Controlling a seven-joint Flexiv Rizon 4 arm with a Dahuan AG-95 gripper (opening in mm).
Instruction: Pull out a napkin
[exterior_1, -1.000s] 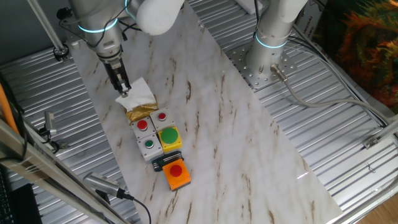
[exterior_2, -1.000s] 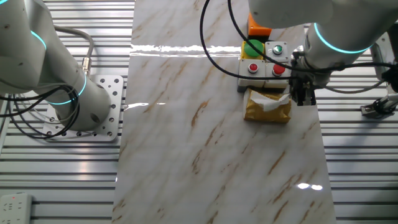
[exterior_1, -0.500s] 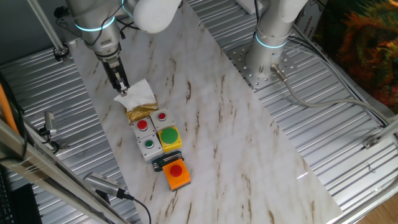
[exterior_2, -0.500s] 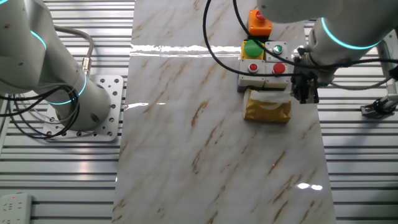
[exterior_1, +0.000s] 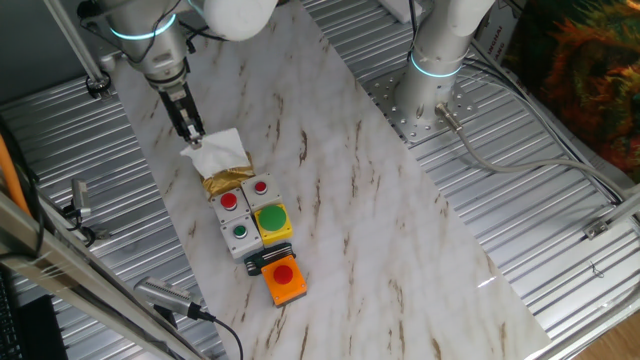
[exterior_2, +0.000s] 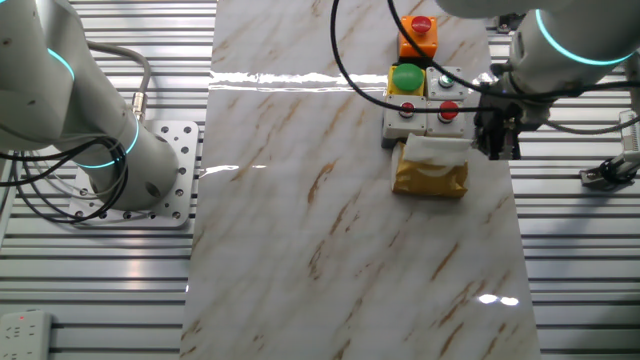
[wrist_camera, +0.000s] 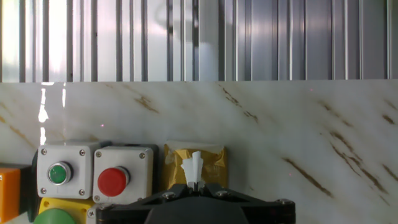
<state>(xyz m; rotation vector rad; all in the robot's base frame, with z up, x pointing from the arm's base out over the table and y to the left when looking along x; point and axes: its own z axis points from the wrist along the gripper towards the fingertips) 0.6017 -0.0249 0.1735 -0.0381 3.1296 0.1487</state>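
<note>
The fingers (exterior_1: 191, 135) pinch the napkin (exterior_1: 222, 153), lifting it partly out of the gold packet (exterior_2: 431, 178); full withdrawal seems left.

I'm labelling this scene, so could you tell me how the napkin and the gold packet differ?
The napkin is white, thin and creased; the gold packet is shiny and blocky. The gripper holds the napkin by one edge, while the packet lies flat, ungripped, on the marble table. Both sit beside the grey button boxes.

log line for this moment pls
phase: pulling | gripper: shut on napkin | napkin: partly out of gold packet | packet: on table beside button boxes
</note>
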